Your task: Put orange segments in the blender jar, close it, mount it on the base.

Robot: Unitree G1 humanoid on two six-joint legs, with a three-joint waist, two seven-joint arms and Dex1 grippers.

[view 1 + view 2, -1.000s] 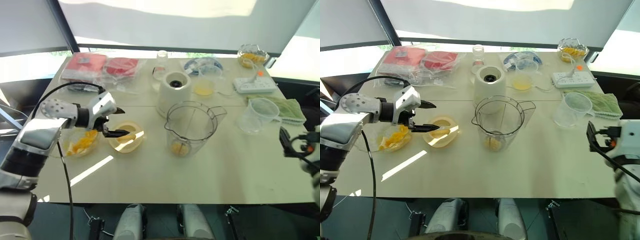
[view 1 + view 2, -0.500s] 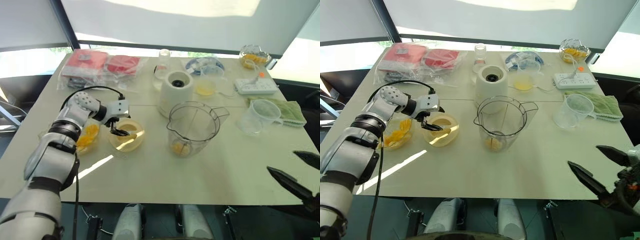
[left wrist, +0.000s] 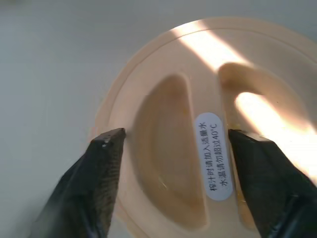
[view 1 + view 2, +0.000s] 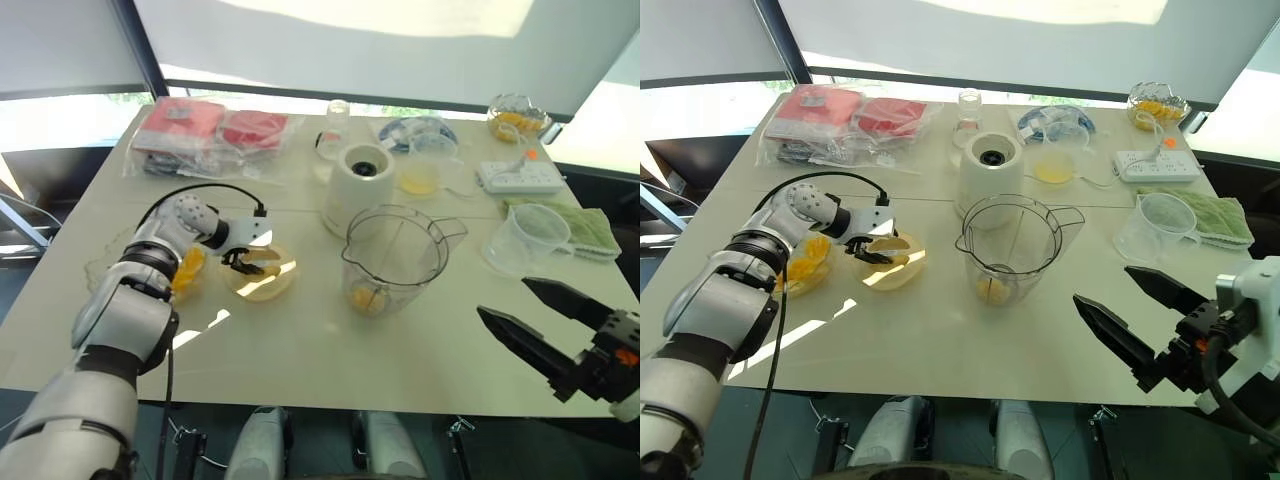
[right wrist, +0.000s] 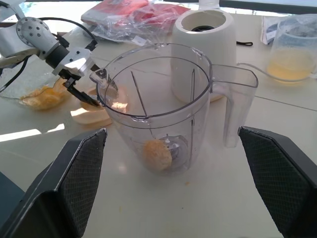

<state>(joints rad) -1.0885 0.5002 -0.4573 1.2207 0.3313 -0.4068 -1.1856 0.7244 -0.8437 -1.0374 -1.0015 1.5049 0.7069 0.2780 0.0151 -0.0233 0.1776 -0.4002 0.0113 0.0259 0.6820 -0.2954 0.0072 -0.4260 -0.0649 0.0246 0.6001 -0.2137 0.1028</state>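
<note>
From the head, the blender jar (image 4: 393,258) stands in the middle, one orange segment inside, near the base (image 4: 362,186); the right gripper (image 4: 545,325) waits with fingers spread wide.

From the left wrist, the left gripper (image 3: 173,144) has its fingers spread astride the lid's middle ridge, not pinching yet; the lid looks light, stiff and slippery, so hold its raised middle ridge.

From the right wrist, the jar looks light and hard, so grab its handle (image 5: 233,109).

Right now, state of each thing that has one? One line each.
blender jar: upright on table, lid off, orange piece at the bottom.
jar lid: flat on table, left hand over it, fingers astride its ridge, not lifted.
base: socket bare, nothing mounted.
orange segments: in a clear dish beside the lid.
right hand: open, holding nothing, facing the jar.
measuring cup: upright, looks empty.
</note>
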